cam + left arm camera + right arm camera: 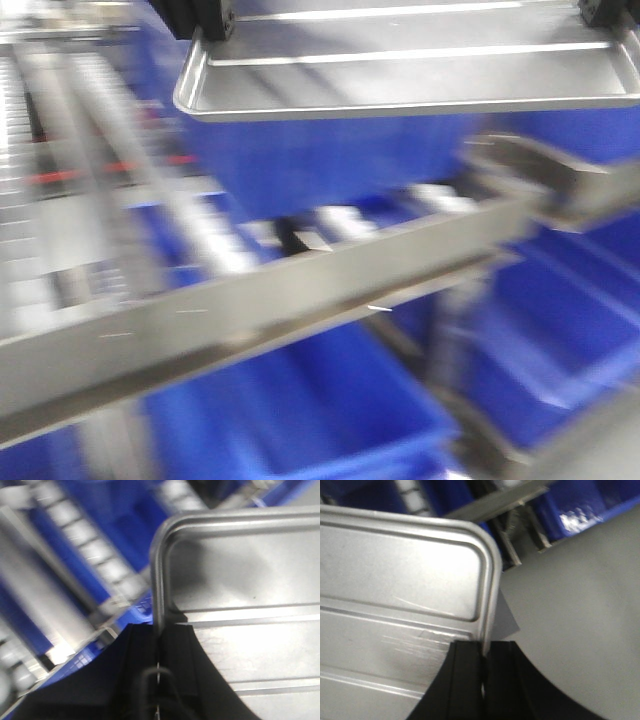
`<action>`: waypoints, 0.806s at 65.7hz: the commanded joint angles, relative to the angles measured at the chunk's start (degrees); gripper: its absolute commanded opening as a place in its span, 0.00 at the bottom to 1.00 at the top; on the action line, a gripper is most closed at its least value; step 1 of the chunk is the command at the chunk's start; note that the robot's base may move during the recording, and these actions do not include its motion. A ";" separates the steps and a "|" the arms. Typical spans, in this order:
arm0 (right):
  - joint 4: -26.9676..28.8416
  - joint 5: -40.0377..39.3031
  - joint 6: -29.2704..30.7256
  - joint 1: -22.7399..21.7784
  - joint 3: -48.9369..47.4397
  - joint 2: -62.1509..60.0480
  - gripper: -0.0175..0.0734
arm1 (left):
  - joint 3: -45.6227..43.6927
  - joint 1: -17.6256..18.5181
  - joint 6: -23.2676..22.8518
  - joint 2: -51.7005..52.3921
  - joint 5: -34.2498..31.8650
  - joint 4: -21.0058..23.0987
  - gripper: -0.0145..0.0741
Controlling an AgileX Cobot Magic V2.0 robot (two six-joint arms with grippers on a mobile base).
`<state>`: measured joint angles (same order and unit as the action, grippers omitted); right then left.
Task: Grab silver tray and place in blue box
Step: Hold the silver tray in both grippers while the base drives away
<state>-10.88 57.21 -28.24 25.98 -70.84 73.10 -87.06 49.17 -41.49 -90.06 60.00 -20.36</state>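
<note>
The silver tray hangs in the air at the top of the front view, held level by its two short ends. My left gripper is shut on the tray's left rim, with the black pads pinching the edge. At the other end, my right gripper is shut on the right rim, its pads clamped on either side. A blue box sits directly below and behind the tray on the roller rack. The background of the front view is motion-blurred.
A slanted metal rail of the roller rack crosses below the tray, with rollers at the left. More blue crates sit on lower levels. The right wrist view shows grey floor.
</note>
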 commanded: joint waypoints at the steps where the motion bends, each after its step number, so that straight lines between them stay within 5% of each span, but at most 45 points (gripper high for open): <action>1: -1.77 -4.06 0.81 -0.05 -1.72 -1.75 0.26 | -1.81 0.81 1.61 2.33 -1.28 -1.35 0.05; 53: -1.77 -4.06 0.81 -0.05 -1.72 -1.75 0.26 | -1.81 0.81 1.61 2.33 -1.28 -1.35 0.05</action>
<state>-10.88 57.31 -28.24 25.98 -70.84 73.10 -87.06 49.17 -41.49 -90.06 60.00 -20.36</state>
